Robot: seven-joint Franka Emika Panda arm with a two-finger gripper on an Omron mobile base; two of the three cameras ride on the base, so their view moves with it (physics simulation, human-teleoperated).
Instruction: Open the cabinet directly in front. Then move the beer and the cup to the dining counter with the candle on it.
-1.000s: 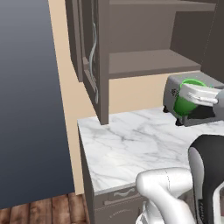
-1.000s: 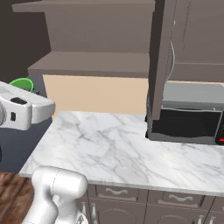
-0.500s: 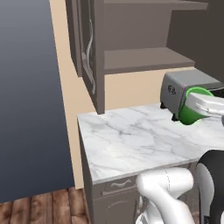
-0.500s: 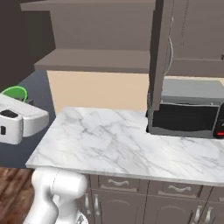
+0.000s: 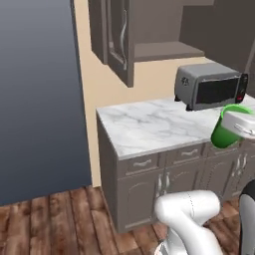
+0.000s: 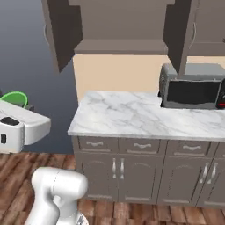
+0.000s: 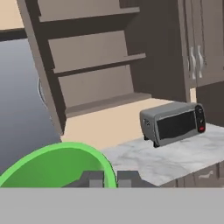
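Note:
My gripper [image 7: 110, 179] is shut on the rim of the bright green cup [image 7: 57, 165], which fills the lower left of the hand view. The cup [image 5: 223, 137] hangs tilted in the air under the white hand [image 5: 241, 122], in front of the counter's edge. From the right base view the cup [image 6: 15, 99] sits behind the hand [image 6: 19, 125] at the far left. The cabinet [image 6: 121, 30] stands open, its doors [image 5: 117, 37] swung out and its shelves [image 7: 92, 65] bare. The beer, the dining counter and the candle are out of view.
A grey toaster oven [image 5: 211, 85] stands on the short marble worktop [image 5: 149, 124] below the cabinet. Drawer and door fronts [image 6: 132, 167] sit under it. A dark grey wall [image 5: 37, 99] rises at the left, above wooden floor [image 5: 45, 224].
The whole picture has shifted: the base has backed away from the cabinet, and the counter fronts and floor have come into sight. The cup stays in my gripper.

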